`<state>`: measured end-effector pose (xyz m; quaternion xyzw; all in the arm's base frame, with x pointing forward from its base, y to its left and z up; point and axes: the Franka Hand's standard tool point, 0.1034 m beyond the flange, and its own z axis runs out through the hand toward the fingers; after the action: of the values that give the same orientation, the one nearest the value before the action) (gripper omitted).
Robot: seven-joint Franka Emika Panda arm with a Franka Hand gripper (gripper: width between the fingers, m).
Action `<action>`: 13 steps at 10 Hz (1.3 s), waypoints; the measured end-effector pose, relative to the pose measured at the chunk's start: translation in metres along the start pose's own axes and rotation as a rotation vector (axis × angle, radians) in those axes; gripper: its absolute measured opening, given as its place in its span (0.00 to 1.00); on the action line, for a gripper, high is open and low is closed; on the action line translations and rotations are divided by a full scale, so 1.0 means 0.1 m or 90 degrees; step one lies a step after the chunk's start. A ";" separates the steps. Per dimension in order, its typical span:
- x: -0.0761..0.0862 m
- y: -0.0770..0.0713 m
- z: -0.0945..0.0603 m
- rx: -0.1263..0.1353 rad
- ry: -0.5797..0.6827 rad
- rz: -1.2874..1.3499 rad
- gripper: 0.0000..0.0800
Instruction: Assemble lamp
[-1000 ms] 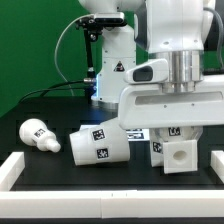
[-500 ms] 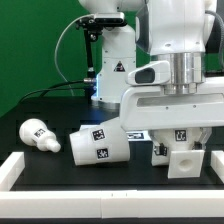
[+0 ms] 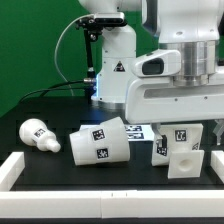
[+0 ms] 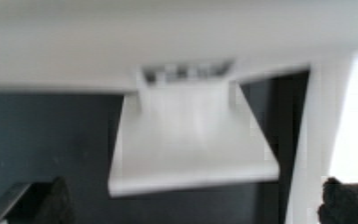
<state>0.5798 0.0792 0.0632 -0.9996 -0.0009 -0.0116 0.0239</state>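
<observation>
The hand [image 4: 194,197] is seen to be open. In the wrist view its two dark fingertips [image 4: 37,202] are spread wide, with nothing clamped between them. The lamp base [image 3: 180,152] is placed directly under the hand, in line with the gap between the fingers and just let go. The wrist view is blurred, so the exact height of the hand above the base cannot be told.

The base is judged to be a light, stiff piece of hard plastic. No give is expected under the pads, and its smooth faces may prove slippery. The blocky stem is the part best taken hold of, because its flat opposed sides would seat squarely between the fingers. The thin plate would be more likely to tip or twist. How the base rests on the dark surface [image 3: 60,172] cannot be made out with certainty.

The shade [image 3: 98,143] lies on its side beside the hand, towards the exterior view's left. It is hollow, tapered and probably thin-walled, so it is expected to roll and to slide out of a grip across its taper. The bulb [image 3: 36,134] lies farther from the hand on that same side. Its round head is likely to roll if it is nudged.
</observation>
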 end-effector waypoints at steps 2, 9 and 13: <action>0.10 -0.04 -0.04 0.001 -0.069 0.004 0.87; -0.01 0.21 -0.17 -0.041 -0.491 0.031 0.87; 0.06 0.15 -0.13 -0.053 -0.515 0.051 0.87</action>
<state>0.5858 0.0635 0.0758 -0.9230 0.0295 0.3834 -0.0182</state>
